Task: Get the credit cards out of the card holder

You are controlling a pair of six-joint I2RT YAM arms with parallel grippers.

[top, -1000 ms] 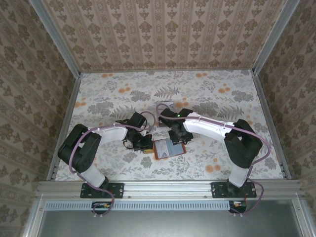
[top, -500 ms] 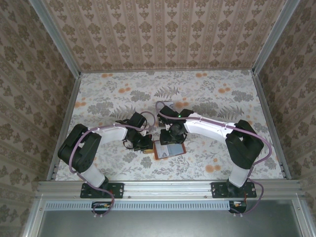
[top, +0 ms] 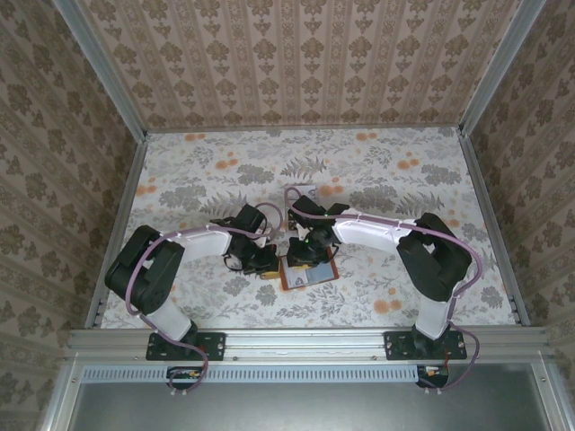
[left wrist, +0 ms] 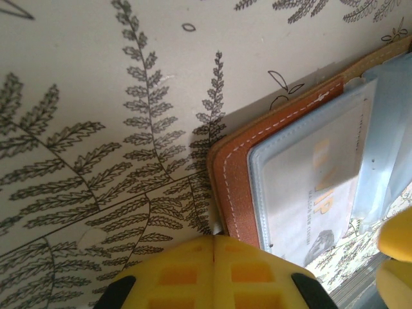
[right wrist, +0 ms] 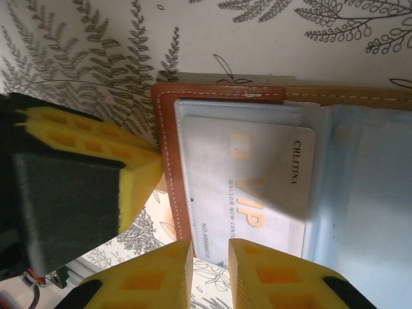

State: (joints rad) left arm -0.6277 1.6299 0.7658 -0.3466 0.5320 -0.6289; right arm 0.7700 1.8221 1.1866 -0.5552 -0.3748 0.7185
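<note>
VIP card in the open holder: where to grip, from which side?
Take the VIP card by its long edge nearest the fold, coming from the fold side and drawing it that way. The card holder lies open and flat, and the card's edges toward the stitched border are tucked in the clear sleeve, so that edge looks the freest. Likely slide one finger under first.

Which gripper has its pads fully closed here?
The left gripper, at the card holder's brown border: its yellow pads meet with no gap. The right gripper, by the VIP card, shows a narrow gap instead.
</note>
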